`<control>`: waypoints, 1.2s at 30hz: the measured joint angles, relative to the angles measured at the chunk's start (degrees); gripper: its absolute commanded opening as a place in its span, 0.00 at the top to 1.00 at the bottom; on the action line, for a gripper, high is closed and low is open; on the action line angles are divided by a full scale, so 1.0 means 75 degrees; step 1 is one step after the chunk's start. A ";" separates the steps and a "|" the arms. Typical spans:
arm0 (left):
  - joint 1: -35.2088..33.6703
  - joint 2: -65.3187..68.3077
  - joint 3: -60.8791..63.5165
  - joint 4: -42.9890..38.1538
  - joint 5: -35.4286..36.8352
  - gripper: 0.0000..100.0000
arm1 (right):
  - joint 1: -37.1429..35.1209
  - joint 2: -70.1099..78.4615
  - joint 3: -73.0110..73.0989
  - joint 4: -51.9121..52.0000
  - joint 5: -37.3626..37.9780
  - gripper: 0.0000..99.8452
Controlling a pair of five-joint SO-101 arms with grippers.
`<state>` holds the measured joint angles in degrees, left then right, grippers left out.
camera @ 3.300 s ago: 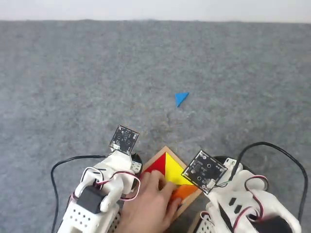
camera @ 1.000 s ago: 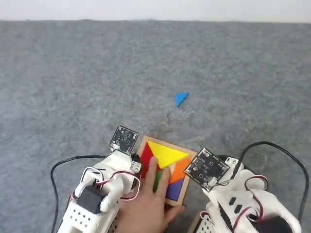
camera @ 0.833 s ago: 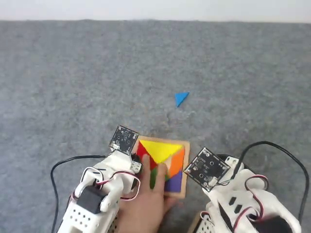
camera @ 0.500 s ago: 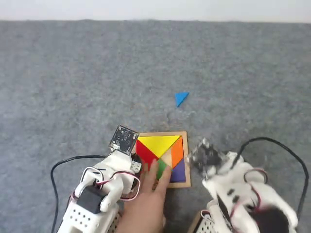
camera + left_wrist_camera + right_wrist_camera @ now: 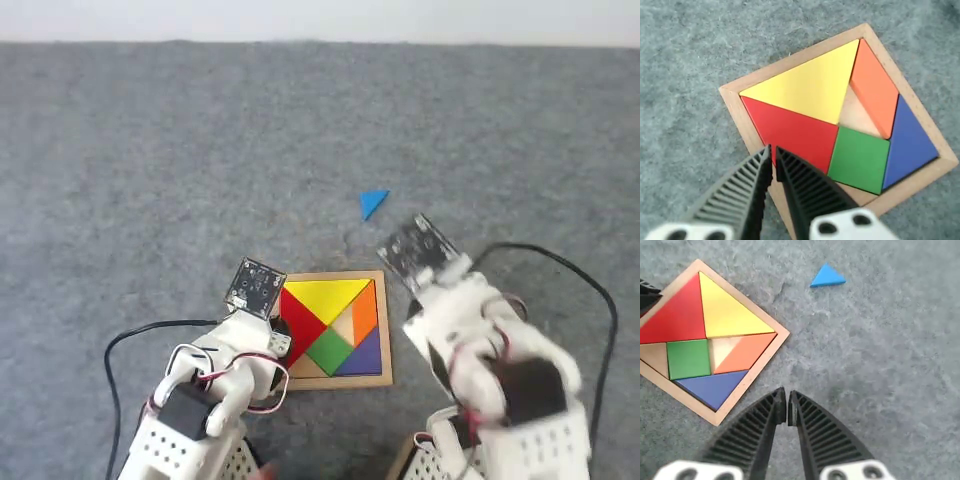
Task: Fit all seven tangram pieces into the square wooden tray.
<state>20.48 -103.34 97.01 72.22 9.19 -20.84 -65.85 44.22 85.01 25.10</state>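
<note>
The square wooden tray [image 5: 338, 379] lies between the two arms. It holds a yellow triangle [image 5: 805, 87], a red triangle [image 5: 795, 131], a green square [image 5: 860, 159], an orange parallelogram [image 5: 872, 87] and a dark blue triangle [image 5: 907, 142]. Two small triangular slots show bare wood [image 5: 722, 350]. A small light blue triangle [image 5: 373, 203] lies loose on the carpet beyond the tray [image 5: 782, 335]. My left gripper [image 5: 773, 150] is shut and empty above the red piece. Held over the carpet beside the tray, my right gripper [image 5: 787, 392] is shut and empty, short of the light blue triangle [image 5: 827, 277].
Grey carpet [image 5: 150, 150] covers the table, with wide free room on all sides of the loose triangle. The left arm [image 5: 215, 385] sits low at the tray's left edge. The right arm [image 5: 480, 340] stands to the tray's right.
A hand turned the tray until it lay square, then drew back out of view. The right arm dipped slightly and moved forward toward the light blue triangle. The left arm stayed put.
</note>
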 measured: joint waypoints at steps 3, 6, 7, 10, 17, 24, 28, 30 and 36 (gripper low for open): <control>0.0000 0.0000 0.0000 0.0000 0.0000 0.99 | 0.0012 0.1020 0.0000 -0.0434 -0.0012 0.99; 0.0000 0.0000 0.0000 0.0000 0.0000 0.99 | 0.0023 0.1688 -0.0293 -0.0703 -0.0023 0.99; 0.0000 0.0000 0.0000 0.0000 0.0000 0.99 | 0.0000 0.1887 -0.0434 -0.0785 -0.0094 0.99; 0.0000 0.0000 0.0000 0.0000 0.0000 0.99 | -0.0012 0.2567 -0.0727 -0.1078 -0.0469 0.99; 0.0000 0.0000 0.0000 0.0000 0.0000 0.99 | -0.0879 0.4607 -0.0832 -0.1922 -0.1840 0.82; 0.0012 0.0000 0.0000 0.0000 0.0000 0.99 | -0.1008 0.6107 -0.0832 -0.3341 -0.2473 0.81; 0.0023 0.0000 0.0000 0.0000 0.0000 0.99 | -0.0774 0.6763 -0.1360 -0.4044 -0.3235 0.81; 0.0023 0.0000 0.0000 0.0000 0.0000 0.99 | -0.0563 0.7174 -0.1840 -0.4173 -0.3727 0.81; 0.0023 0.0000 0.0000 0.0000 0.0000 0.98 | -0.0305 0.8979 -0.3763 -0.4220 -0.4337 0.81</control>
<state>20.66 -103.34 97.01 72.22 9.19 -23.12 1.49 16.00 53.36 -7.43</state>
